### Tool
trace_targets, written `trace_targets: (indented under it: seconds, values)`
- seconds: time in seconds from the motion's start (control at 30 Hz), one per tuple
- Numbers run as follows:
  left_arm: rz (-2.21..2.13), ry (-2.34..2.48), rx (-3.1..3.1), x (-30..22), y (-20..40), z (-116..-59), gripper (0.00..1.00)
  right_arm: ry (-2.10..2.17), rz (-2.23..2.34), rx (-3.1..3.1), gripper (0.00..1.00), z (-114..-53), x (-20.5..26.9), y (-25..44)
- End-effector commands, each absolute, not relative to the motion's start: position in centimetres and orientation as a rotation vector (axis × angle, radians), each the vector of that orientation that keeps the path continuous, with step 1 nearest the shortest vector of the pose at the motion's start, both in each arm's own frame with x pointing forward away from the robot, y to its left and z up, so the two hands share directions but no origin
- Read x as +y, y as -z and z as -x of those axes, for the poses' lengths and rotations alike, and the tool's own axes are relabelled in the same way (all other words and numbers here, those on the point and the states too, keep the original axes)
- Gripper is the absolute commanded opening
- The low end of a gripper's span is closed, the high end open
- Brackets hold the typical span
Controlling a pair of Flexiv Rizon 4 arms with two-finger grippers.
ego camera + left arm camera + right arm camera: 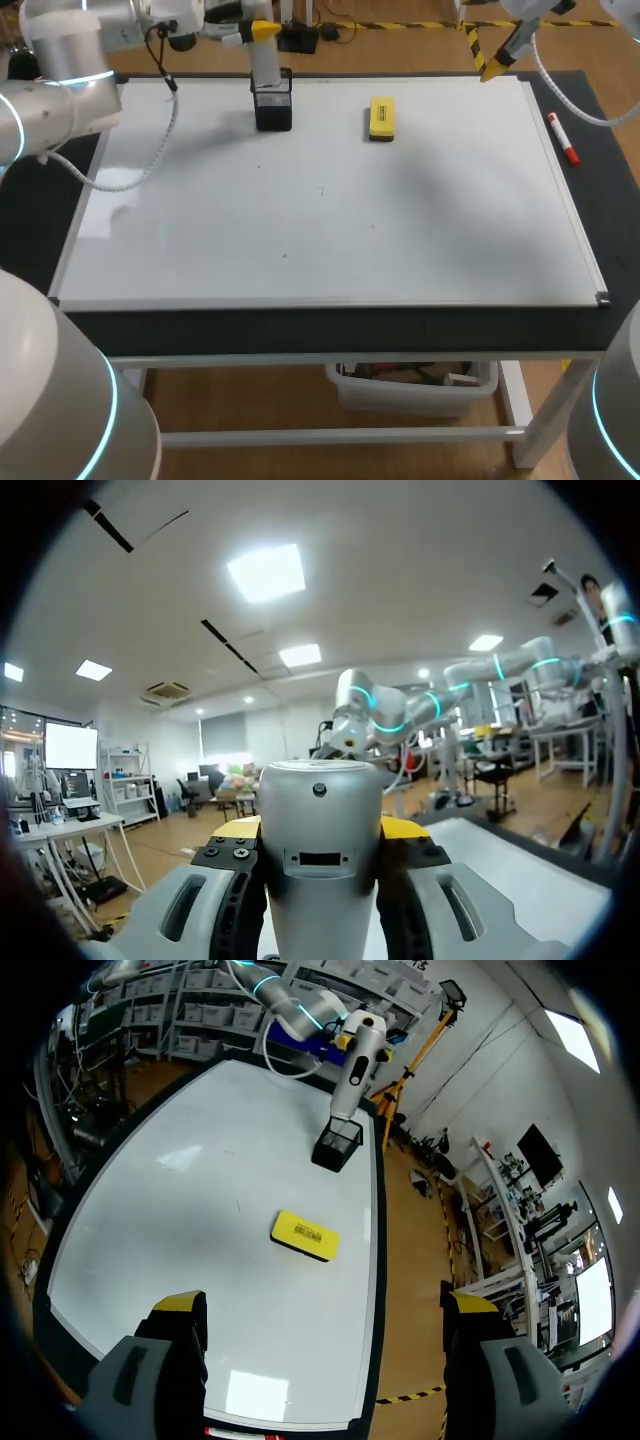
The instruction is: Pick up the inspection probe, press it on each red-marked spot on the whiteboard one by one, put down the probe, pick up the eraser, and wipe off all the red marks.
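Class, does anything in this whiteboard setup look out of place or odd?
The whiteboard shows no red marks, only faint dark specks. A red marker lies off the board, on the black table by its right edge. Nothing looks spilled or damaged.

Large white whiteboard (330, 220) lies flat on the black desk (330, 330). At its far edge, the black mesh holder (273, 108), with the silver cylindrical probe (265, 70) held upright at its top by the left gripper. The yellow block eraser (382, 118) sits to the holder's right. Red marker pen (563, 139) on the desk, past the board's right edge.
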State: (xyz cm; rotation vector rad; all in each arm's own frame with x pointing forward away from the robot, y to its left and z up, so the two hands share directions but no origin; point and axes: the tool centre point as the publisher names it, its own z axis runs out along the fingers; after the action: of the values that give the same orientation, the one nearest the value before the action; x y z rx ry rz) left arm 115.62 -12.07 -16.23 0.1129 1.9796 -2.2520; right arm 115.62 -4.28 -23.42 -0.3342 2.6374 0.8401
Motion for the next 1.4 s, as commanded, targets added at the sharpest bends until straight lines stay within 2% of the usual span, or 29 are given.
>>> trace_targets:
  seconds: [0.03,1.4]
  values:
    - [-0.338,2.333,2.056,-12.2,16.9,-116.5,0.00,-0.837,0.337,2.640,1.00,-115.6,-4.3,23.4]
    - [-0.252,2.364,2.130,-13.5,24.4,-120.4,0.00,-0.837,0.337,2.640,1.00,-115.6,-4.3,23.4]
